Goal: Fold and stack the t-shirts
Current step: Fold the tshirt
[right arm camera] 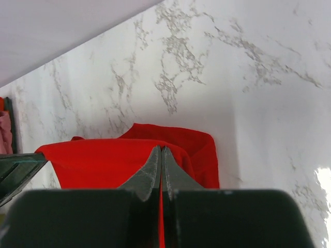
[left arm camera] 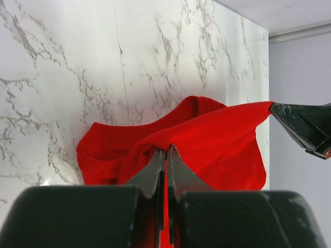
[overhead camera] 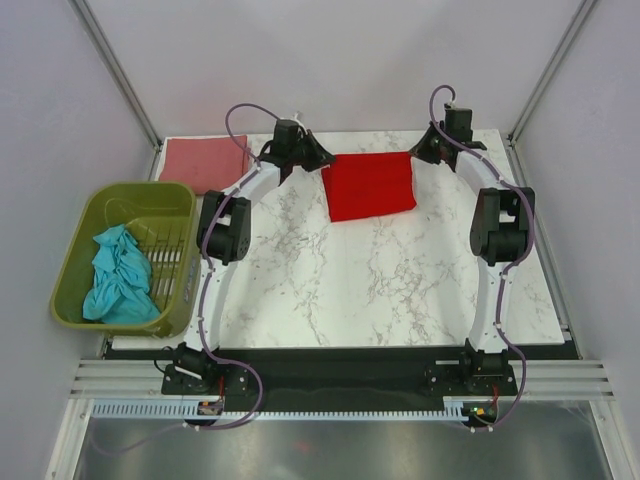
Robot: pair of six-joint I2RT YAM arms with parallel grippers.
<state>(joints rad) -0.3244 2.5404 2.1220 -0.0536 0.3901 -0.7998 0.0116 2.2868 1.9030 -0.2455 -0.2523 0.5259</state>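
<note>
You are working on a white marble table [overhead camera: 380, 290] inside a plain grey-walled cell. The red t-shirt [overhead camera: 369, 186] lies at the far middle of it, already a neat rectangle with its long axis running left to right, parallel to the far edge. You cannot tell which way the neck points.

The left gripper [overhead camera: 322, 157] pinches the far left corner of the cloth with its jaws pressed together on it. The right gripper [overhead camera: 420, 152] pinches the far right corner in the same way. The wrist views show that far edge raised off the table and stretched between them.

This looks like a fold in hand on the red shirt. The next move probably calls for both grippers to open and let the edge go.

The pink t-shirt [overhead camera: 205, 162] lies folded at the far left corner. The teal t-shirt [overhead camera: 118, 275] sits crumpled in the olive basket [overhead camera: 75, 250], not yet folded.
</note>
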